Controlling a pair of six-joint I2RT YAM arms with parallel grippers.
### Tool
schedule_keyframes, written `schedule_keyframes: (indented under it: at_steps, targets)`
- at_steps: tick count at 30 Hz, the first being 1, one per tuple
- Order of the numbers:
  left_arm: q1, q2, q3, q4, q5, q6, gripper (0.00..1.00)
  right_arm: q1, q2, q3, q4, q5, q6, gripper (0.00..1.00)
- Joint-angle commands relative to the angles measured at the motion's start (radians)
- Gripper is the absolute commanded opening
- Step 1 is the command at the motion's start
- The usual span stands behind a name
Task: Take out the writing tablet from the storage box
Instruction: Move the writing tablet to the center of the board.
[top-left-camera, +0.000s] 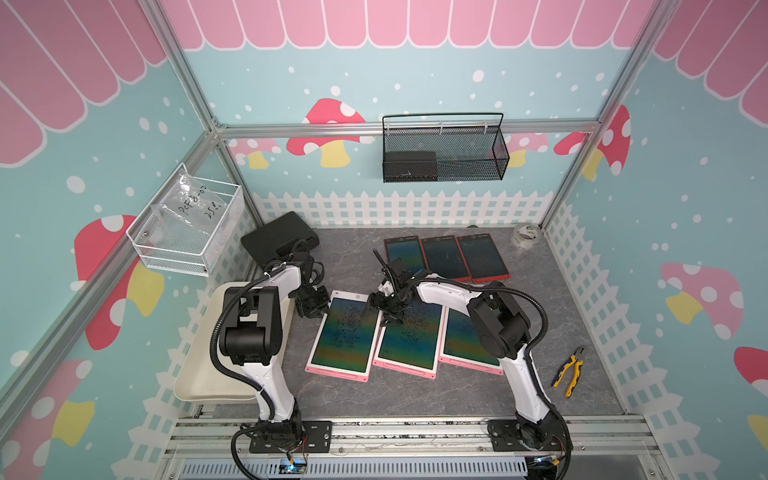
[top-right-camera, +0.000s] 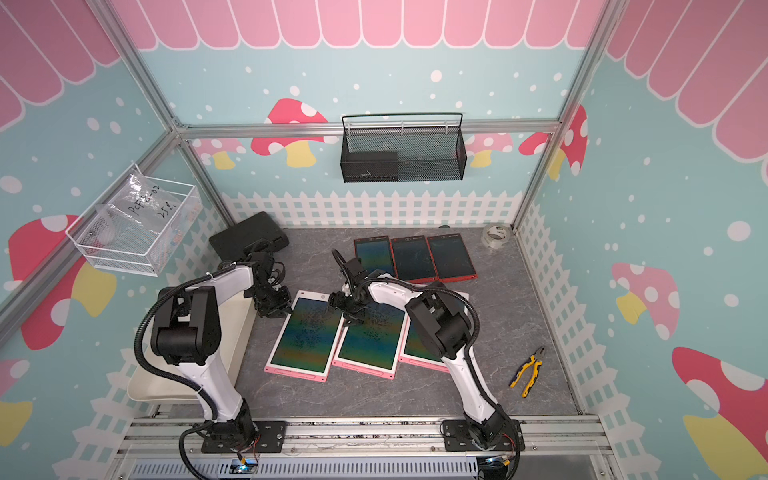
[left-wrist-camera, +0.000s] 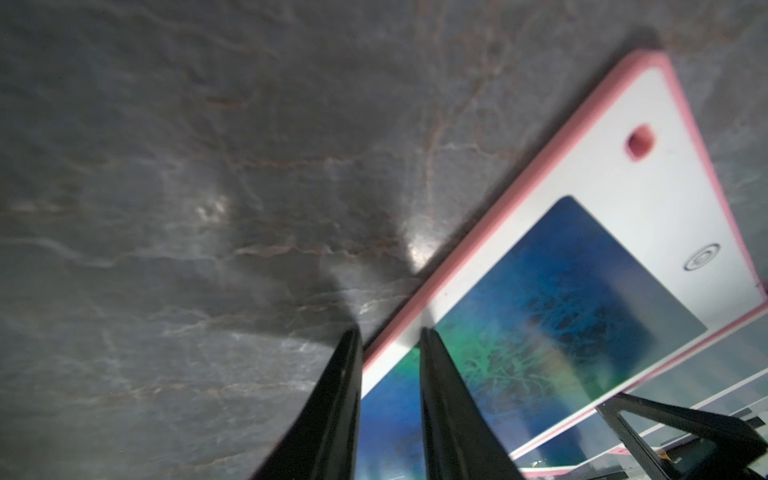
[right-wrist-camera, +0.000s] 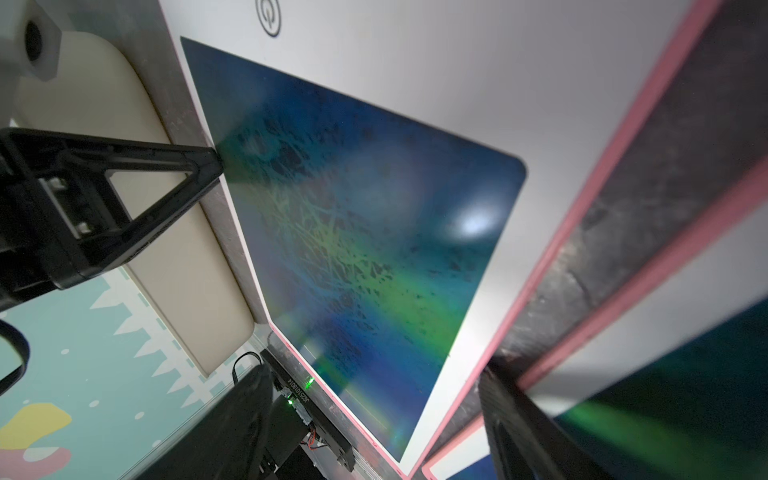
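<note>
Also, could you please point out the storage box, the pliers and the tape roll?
storage box (top-left-camera: 195, 374): in a top view, its bare cream floor.
pliers (top-left-camera: 574, 376): in a top view, one yellow handle.
tape roll (top-left-camera: 525, 244): in a top view, its outer wall.

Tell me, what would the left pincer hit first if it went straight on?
Probably the long edge of the leftmost pink writing tablet: the left pincer straddles it, one finger over the screen, one over the table. Depth is unclear.

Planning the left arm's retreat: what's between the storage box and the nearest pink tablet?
Just a narrow strip of bare grey table separates storage box and pink tablet, clearest in the right wrist view; the left gripper's fingers reach across it.
</note>
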Motion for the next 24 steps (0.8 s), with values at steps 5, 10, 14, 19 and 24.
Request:
schedule_keyframes:
  at_steps: [5,10,14,19,24]
  targets:
    - [-0.066,-0.007,-0.064,0.046,0.077,-0.105,0.27,-0.031,-0.01,-0.03,-0.182,0.091,-0.095,0.81]
    - [-0.096,-0.005,-0.044,0.062,0.089,-0.159,0.27,-0.049,-0.023,-0.04,-0.21,0.1,-0.137,0.81]
    - [-0.116,0.004,-0.013,0.062,0.077,-0.184,0.26,-0.075,-0.015,-0.017,-0.227,0.104,-0.169,0.81]
    - [-0.117,0.044,0.054,0.041,0.072,-0.182,0.25,-0.088,0.009,0.031,-0.231,0.097,-0.19,0.81]
    - [-0.117,0.096,0.132,0.017,0.072,-0.17,0.24,-0.097,0.047,0.099,-0.244,0.092,-0.205,0.8]
